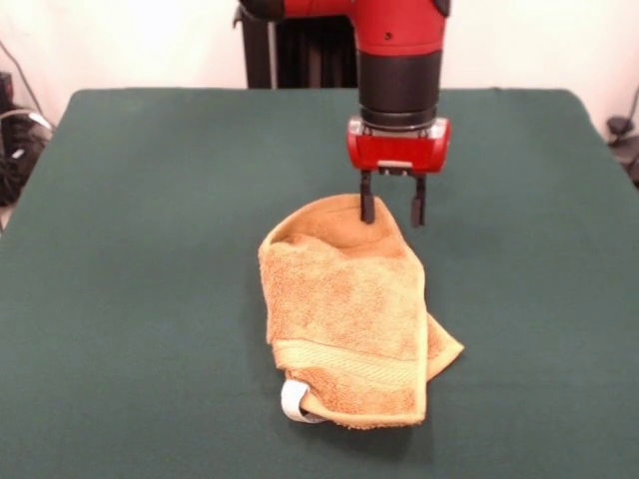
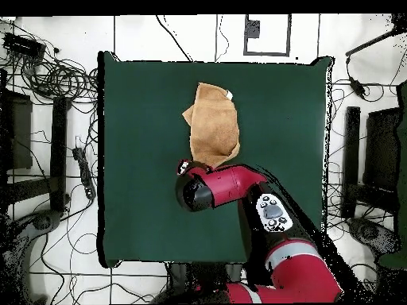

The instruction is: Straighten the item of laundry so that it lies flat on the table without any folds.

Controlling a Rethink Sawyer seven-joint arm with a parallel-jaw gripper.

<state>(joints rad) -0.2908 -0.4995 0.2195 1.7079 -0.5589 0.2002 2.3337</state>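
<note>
Towel (image 1: 349, 319) on the table (image 1: 150, 249), and it sits bunched and folded over on itself, right under the gripper (image 1: 392, 211). The green felt-like surface spreads wide around it on every side, far bigger than the cloth. The red and black arm (image 1: 399, 60) comes straight down over the towel's far edge, and the two dark fingers (image 1: 367, 203) stand apart: one tip is down at the raised curl of that edge, the other hangs just beside the cloth over bare felt. Whether the near tip actually presses the fabric, I cannot tell.

Look at the towel itself: orange-tan terry, nubby loops all over, rounded and humped at the gripper's end. A flat woven band (image 1: 344, 364) crosses it near the hem farthest from the gripper, a folded corner pokes out at one side, and a small white tag loop (image 1: 296, 401) curls off the hem corner.

Overhead, the towel (image 2: 213, 127) shows as a lumpy, uneven patch on the table (image 2: 143, 159), and the arm (image 2: 230, 187) covers its gripper-side edge, hiding the fingers entirely. The front view alone shows those tips and the band's ribbing.
</note>
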